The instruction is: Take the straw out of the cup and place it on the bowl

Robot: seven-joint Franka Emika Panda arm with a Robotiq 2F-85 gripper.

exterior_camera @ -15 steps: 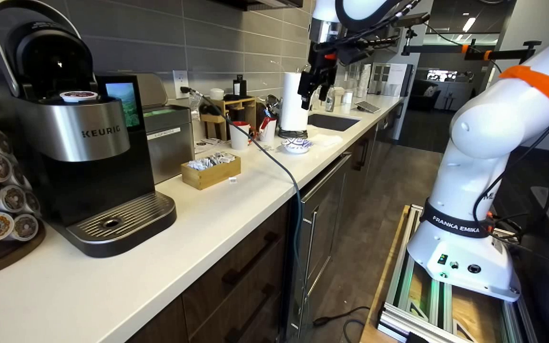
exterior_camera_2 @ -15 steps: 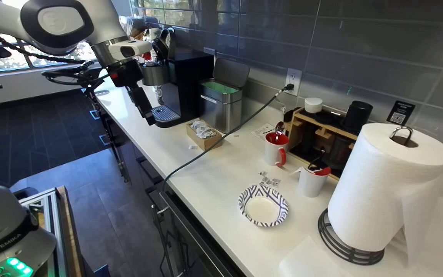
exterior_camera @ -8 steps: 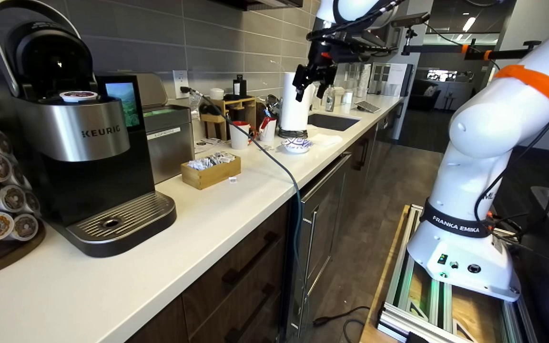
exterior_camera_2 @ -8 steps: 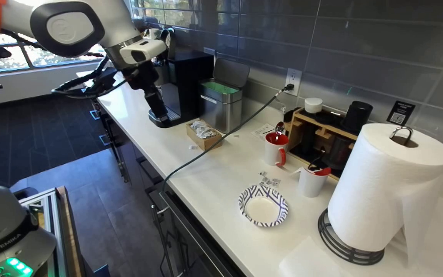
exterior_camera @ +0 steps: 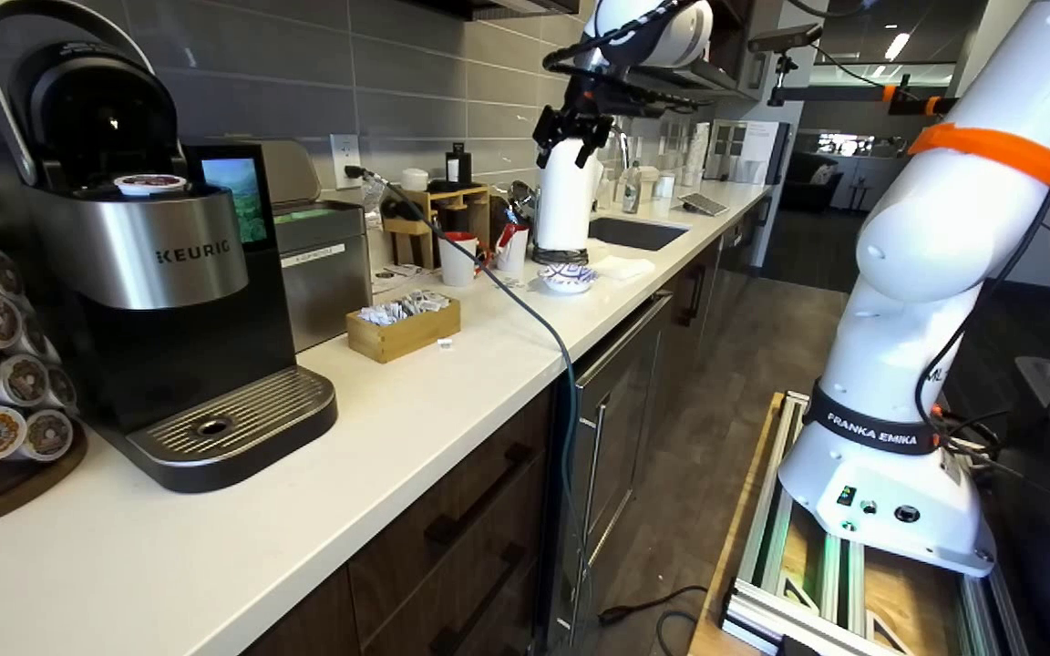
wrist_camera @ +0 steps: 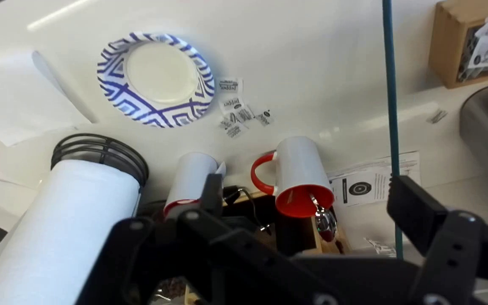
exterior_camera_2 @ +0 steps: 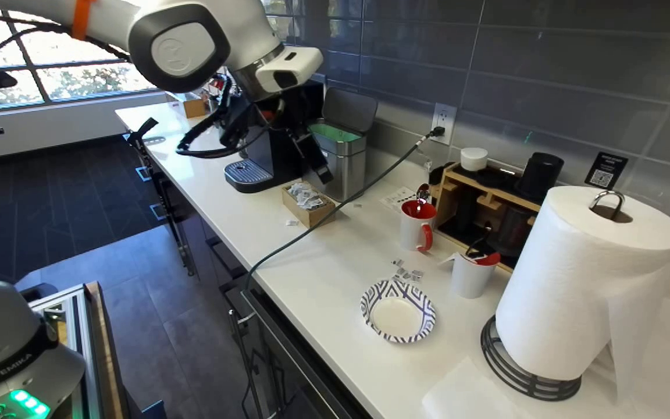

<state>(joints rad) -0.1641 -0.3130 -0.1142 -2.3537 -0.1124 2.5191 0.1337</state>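
Observation:
A white mug with a red inside and red handle (wrist_camera: 299,163) stands on the counter, also in both exterior views (exterior_camera_2: 413,233) (exterior_camera: 458,264). A metal spoon (wrist_camera: 325,222) sticks out of it. A second white, red-lined cup (exterior_camera_2: 469,278) stands beside it, with dark and white items inside that I cannot identify; it is partly behind a finger in the wrist view (wrist_camera: 191,173). I see no clear straw. The blue-and-white patterned bowl (exterior_camera_2: 398,317) is empty. My gripper (wrist_camera: 305,192) is open and empty, high above the counter, apart from the mugs (exterior_camera: 561,150).
A paper towel roll on a black stand (exterior_camera_2: 591,291) is beside the second cup. A wooden shelf (exterior_camera_2: 489,201) stands behind the mugs. A dark cable (exterior_camera_2: 306,233) crosses the counter. A wooden packet box (exterior_camera_2: 309,203), metal bin (exterior_camera_2: 349,166) and coffee machine (exterior_camera: 188,301) stand farther along.
My gripper has moved across the counter toward the back wall, and its fingers look turned more sideways. The mugs, spoon and bowl have not moved.

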